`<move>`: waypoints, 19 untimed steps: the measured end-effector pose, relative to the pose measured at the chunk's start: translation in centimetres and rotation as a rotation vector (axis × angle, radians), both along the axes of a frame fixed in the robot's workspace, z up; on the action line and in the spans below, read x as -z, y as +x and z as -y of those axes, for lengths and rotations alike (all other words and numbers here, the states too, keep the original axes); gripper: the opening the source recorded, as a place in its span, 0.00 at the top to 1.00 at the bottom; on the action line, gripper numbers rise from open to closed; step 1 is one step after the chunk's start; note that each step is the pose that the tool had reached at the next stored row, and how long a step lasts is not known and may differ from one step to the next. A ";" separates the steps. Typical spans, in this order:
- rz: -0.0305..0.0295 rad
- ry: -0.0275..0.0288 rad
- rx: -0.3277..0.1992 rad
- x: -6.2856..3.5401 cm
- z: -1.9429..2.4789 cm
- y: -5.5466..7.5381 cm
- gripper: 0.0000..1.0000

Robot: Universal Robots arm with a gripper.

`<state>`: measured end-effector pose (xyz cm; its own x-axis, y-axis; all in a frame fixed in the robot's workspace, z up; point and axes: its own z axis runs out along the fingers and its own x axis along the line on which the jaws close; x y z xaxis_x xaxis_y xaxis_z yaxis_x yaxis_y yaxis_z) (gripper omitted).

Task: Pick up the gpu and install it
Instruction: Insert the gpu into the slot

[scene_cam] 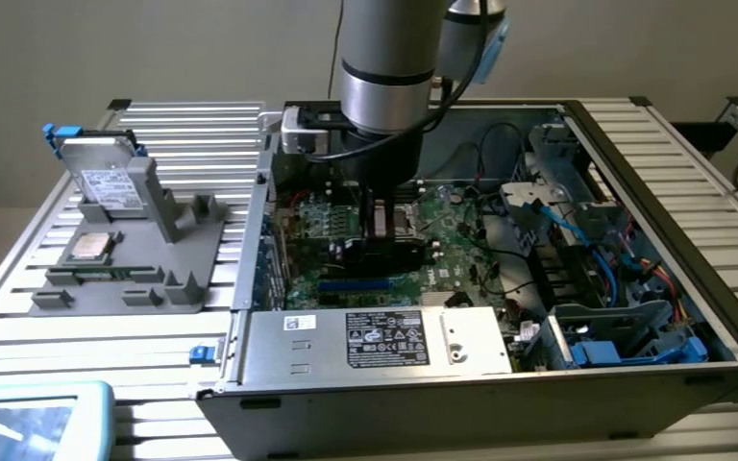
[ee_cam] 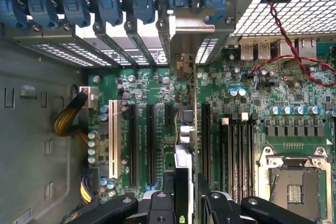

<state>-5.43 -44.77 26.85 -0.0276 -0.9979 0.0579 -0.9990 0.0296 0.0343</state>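
Right up close, the black metal end effector (ee_cam: pixel 185 182) is clamping both fingers on the gpu (ee_cam: pixel 184 166), a thin flat black-faced card with a green board edge. It is standing edge-on over the green motherboard (ee_cam: pixel 157 93), its silvery bracket (ee_cam: pixel 202 38) reaching near the blue-clipped perforated slot covers (ee_cam: pixel 110 30).

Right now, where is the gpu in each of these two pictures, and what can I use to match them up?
Exterior view: the gpu hangs below the arm, in the middle of the computer case.
Wrist view: the gpu is seen edge-on, clamped between the jaws, over the rows of slots.
Shared landmark: the green motherboard.
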 end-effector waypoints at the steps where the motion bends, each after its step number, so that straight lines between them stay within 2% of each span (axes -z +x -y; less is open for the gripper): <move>1: -0.0001 0.0000 0.000 0.05 0.00 0.0 0.73; 8: -0.0012 0.0002 0.000 0.26 0.00 -0.2 0.73; 13: -0.0105 -0.0003 0.000 0.46 0.01 -0.2 0.73; 19: -0.0109 0.0033 0.000 0.60 0.09 -0.2 0.73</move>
